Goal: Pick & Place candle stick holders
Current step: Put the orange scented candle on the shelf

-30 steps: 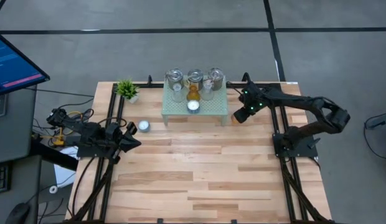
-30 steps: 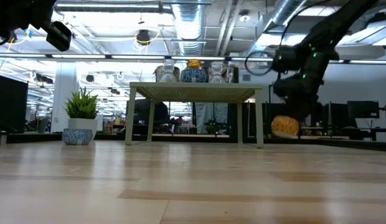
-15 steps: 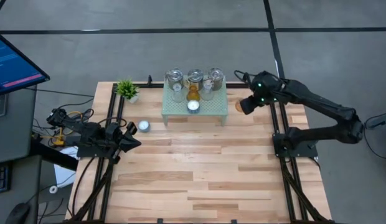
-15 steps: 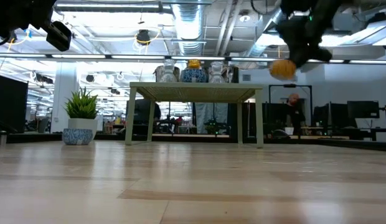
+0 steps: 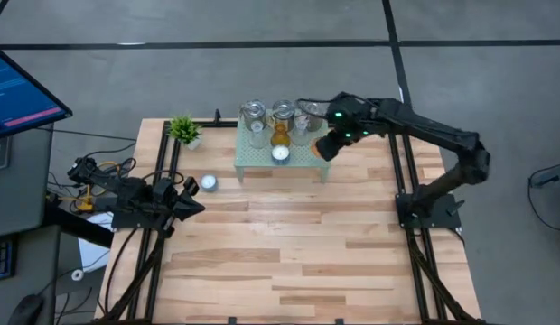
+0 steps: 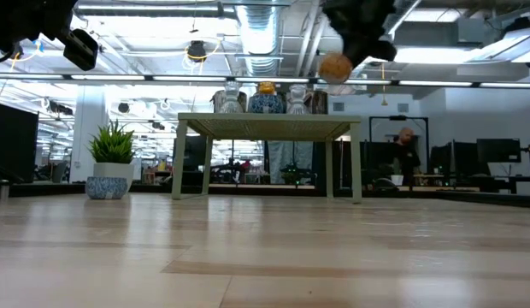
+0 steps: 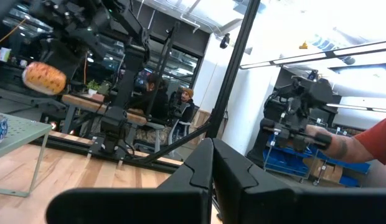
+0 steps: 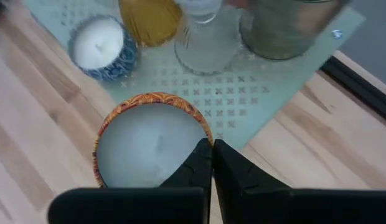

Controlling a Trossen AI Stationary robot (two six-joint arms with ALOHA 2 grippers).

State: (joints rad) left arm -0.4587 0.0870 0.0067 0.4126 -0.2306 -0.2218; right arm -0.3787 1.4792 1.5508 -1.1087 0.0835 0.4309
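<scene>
My right gripper [image 5: 323, 147] is shut on an orange tealight cup [image 8: 152, 146] with white wax, in the air over the right end of the pale green mesh stand [image 5: 309, 161]; the cup also shows in the low view [image 6: 336, 66]. On the stand stand three silvery jars [image 5: 283, 111], clear glass cups [image 5: 257, 135], an amber cup [image 5: 280, 135] and a white tealight in a blue cup [image 5: 280, 153]. Another white tealight [image 5: 209, 183] sits on the table. My left gripper [image 5: 197, 200] is shut and empty at the table's left. My right gripper holds the orange cup by its rim [image 8: 207, 133], on the side nearest the wrist. One finger [image 8: 194, 167] lies over the wax and the other outside the wall. The fingers come from above, slanting. The cup hangs lifted clear, well above the stand's top, its open side up.
A small green potted plant [image 5: 184, 129] stands at the far left, by the stand. Black frame rails [image 5: 402, 194] run along the table's sides. A person's arm in a red sleeve [image 7: 361, 143] shows in the room beyond. Bare wood [image 5: 289, 253] fills the table's near half.
My right gripper has gone up from near the table at the stand's right side, carrying the orange cup, then toward the table's left, over the stand's right end. The cup stays in its hold, lifted clear.
</scene>
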